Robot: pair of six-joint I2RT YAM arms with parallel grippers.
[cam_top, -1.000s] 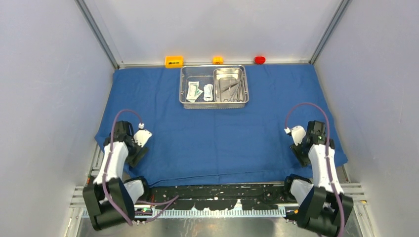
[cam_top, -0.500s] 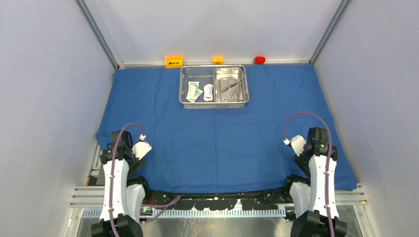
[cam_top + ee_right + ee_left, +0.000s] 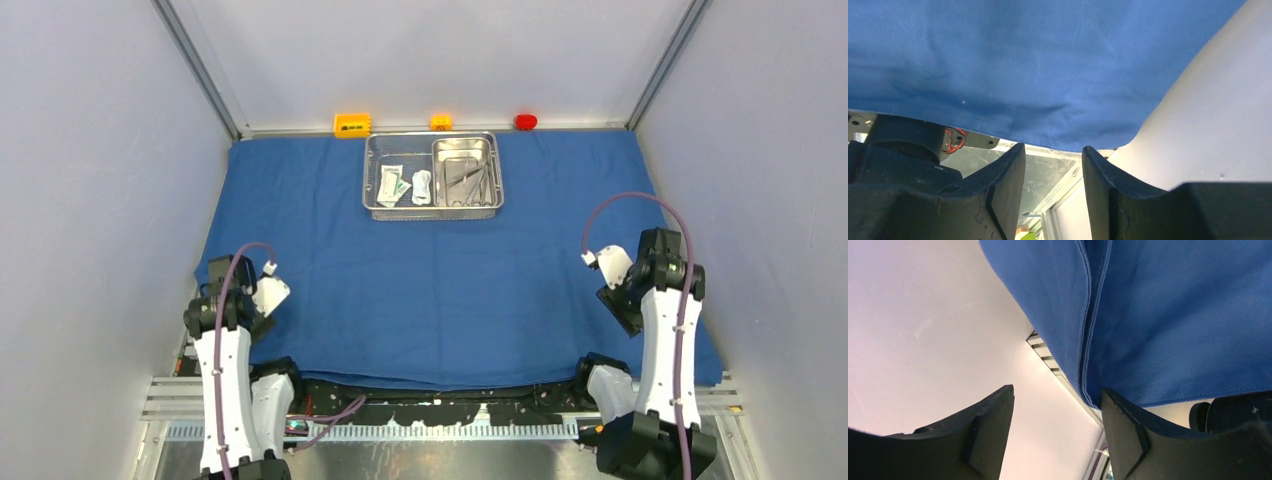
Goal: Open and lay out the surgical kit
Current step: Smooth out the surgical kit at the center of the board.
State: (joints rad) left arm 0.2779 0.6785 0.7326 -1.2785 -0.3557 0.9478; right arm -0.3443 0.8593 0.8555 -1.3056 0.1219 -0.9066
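The blue cloth wrap (image 3: 440, 270) lies spread flat over the table. On its far middle stands the steel mesh tray (image 3: 374, 175), holding white-green packets (image 3: 400, 185) and the smaller steel pan (image 3: 438, 172) with thin scissors and forceps (image 3: 466, 181). My left gripper (image 3: 262, 322) hangs at the cloth's near left edge. It is open and empty (image 3: 1057, 390), with the hemmed cloth edge (image 3: 1173, 315) just beyond its right finger. My right gripper (image 3: 625, 315) is over the near right part of the cloth. It is open too (image 3: 1053, 147), with the cloth (image 3: 1023, 60) past its tips.
An orange block (image 3: 352, 125), a yellow block (image 3: 441, 122) and a red block (image 3: 525, 122) sit along the back wall. White side walls close in left and right. A black and metal rail (image 3: 450, 388) with both arm bases runs along the near edge.
The cloth's near edge now lies closer to the arm bases, its right corner drawn out. The left arm has shifted left. The right arm has risen.
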